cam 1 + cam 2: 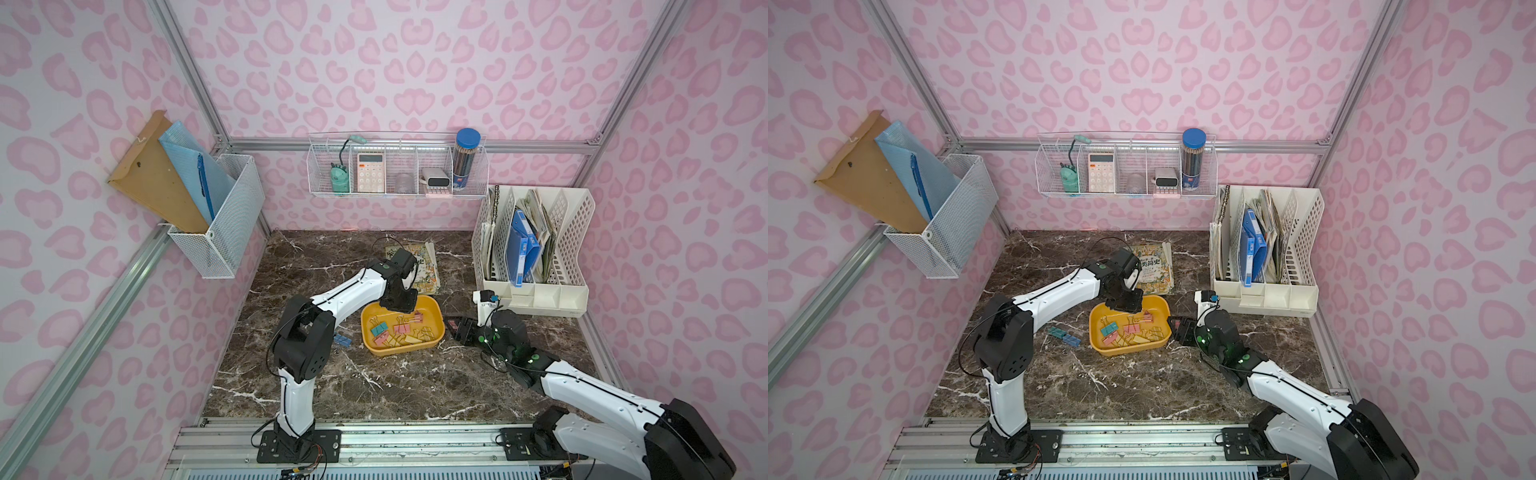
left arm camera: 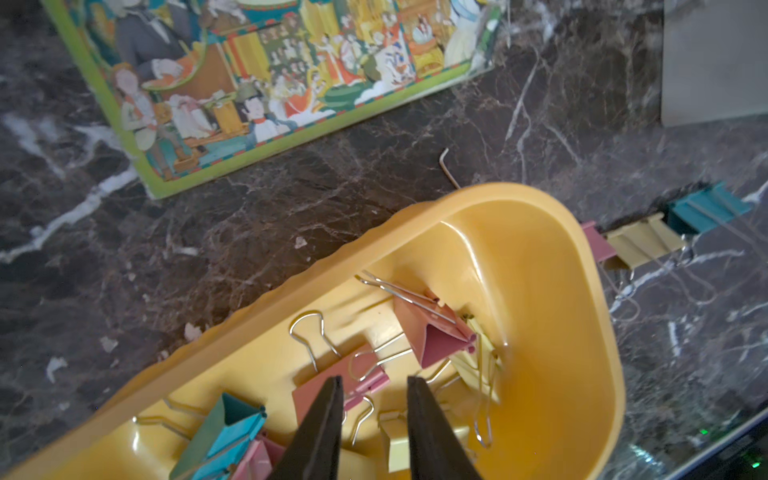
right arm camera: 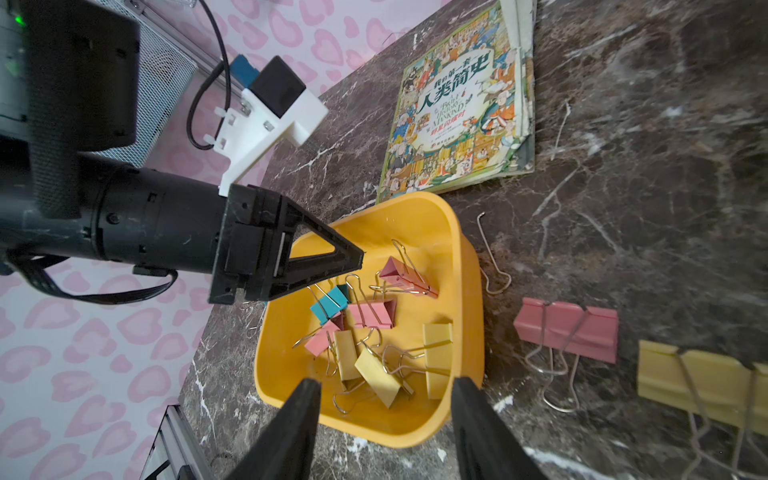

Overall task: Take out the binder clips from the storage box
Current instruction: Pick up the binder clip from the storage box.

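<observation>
While left jaws apart among binder clips (image 2: 440,343), right jaws apart beside storage box (image 3: 390,432).

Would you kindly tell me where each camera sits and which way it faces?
Both top views: high behind the arms' bases, looking down on the table; left arm, right arm show.
Left wrist: looks down past the open left gripper into the storage box.
Right wrist: faces the box from beside it, past the open right gripper; left gripper shows.
All share: box, binder clips, book.
</observation>
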